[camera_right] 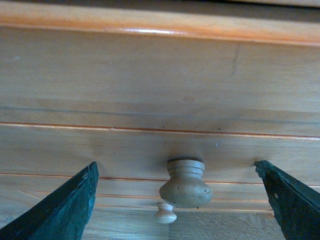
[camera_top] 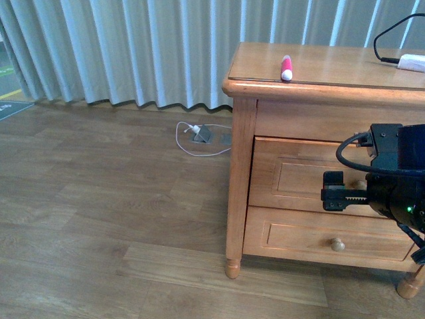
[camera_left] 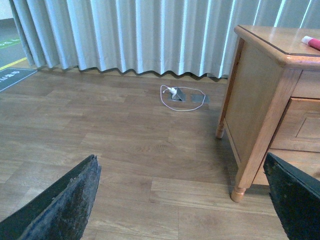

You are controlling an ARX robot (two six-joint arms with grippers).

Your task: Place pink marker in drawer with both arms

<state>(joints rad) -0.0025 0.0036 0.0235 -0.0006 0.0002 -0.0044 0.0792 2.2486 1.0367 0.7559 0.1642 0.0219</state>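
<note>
The pink marker (camera_top: 286,68) with a white cap lies on top of the wooden nightstand (camera_top: 319,60), near its front edge. It also shows in the left wrist view (camera_left: 311,42). The upper drawer (camera_top: 299,176) is shut. My right gripper (camera_top: 335,191) is open in front of it, level with its round knob (camera_right: 186,184), which sits between the two fingers (camera_right: 65,210) without touching them. My left gripper (camera_left: 180,165) is open and empty over the floor, left of the nightstand. It does not show in the front view.
A lower drawer (camera_top: 292,232) with its own knob (camera_top: 338,244) sits below. A white charger block (camera_top: 412,63) with a black cable lies at the top's far right. A floor socket with a white cable (camera_top: 201,135) lies near the curtain (camera_top: 133,46).
</note>
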